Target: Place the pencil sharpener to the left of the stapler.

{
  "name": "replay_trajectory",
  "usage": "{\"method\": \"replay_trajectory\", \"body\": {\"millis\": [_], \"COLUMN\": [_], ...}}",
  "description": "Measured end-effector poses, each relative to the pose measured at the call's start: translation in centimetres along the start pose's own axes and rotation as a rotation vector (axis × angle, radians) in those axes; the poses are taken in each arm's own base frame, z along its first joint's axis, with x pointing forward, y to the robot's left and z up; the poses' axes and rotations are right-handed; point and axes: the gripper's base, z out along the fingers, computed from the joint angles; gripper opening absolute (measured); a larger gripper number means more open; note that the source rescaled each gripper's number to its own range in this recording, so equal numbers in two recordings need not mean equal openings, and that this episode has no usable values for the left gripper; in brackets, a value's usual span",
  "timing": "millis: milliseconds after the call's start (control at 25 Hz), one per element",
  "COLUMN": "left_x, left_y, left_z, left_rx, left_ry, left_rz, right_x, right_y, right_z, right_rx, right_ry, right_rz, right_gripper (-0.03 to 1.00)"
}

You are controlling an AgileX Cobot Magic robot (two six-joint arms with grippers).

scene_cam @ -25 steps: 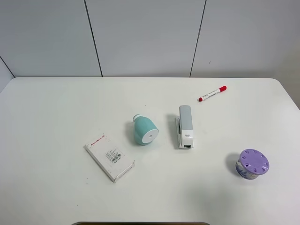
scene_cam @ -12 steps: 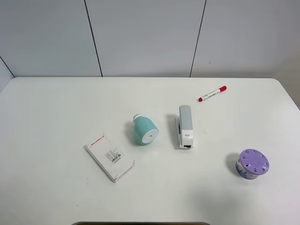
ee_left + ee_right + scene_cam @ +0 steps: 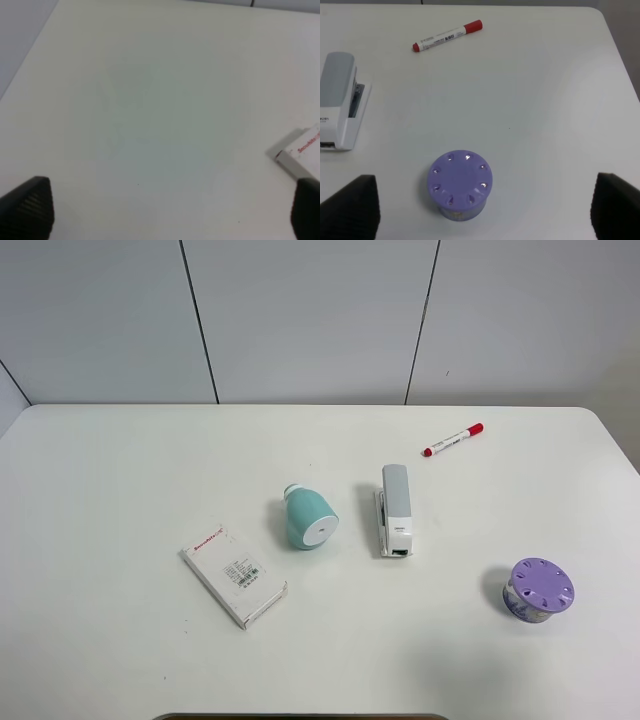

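Observation:
The teal pencil sharpener [image 3: 308, 518] lies on its side near the middle of the white table, white face toward the front. The grey-and-white stapler [image 3: 395, 508] lies just to its right, a small gap between them; its end also shows in the right wrist view, stapler [image 3: 340, 100]. Neither arm appears in the exterior high view. My left gripper [image 3: 167, 220] is open over bare table, fingertips [image 3: 27, 207] far apart. My right gripper [image 3: 483, 226] is open above the purple container, holding nothing.
A flat white box with red print [image 3: 234, 573] lies front left of the sharpener; its corner is the white box [image 3: 300, 155]. A red-capped marker [image 3: 452, 440] lies at the back right. The purple holed-lid container [image 3: 539, 589] stands front right, also purple container [image 3: 460, 184].

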Motion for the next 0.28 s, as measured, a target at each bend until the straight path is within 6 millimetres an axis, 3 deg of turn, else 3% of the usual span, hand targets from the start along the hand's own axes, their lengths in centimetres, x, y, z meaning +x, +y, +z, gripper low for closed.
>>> {"method": "replay_trajectory", "body": {"millis": [280], "left_x": [0.00], "left_y": [0.00], "left_z": [0.00], "left_rx": [0.000], "left_ry": [0.000], "left_rz": [0.000], "right_x": [0.00], "right_y": [0.00], "right_z": [0.00], "right_rx": [0.000], "right_ry": [0.000], "right_rz": [0.000], "right_gripper": [0.67]}}
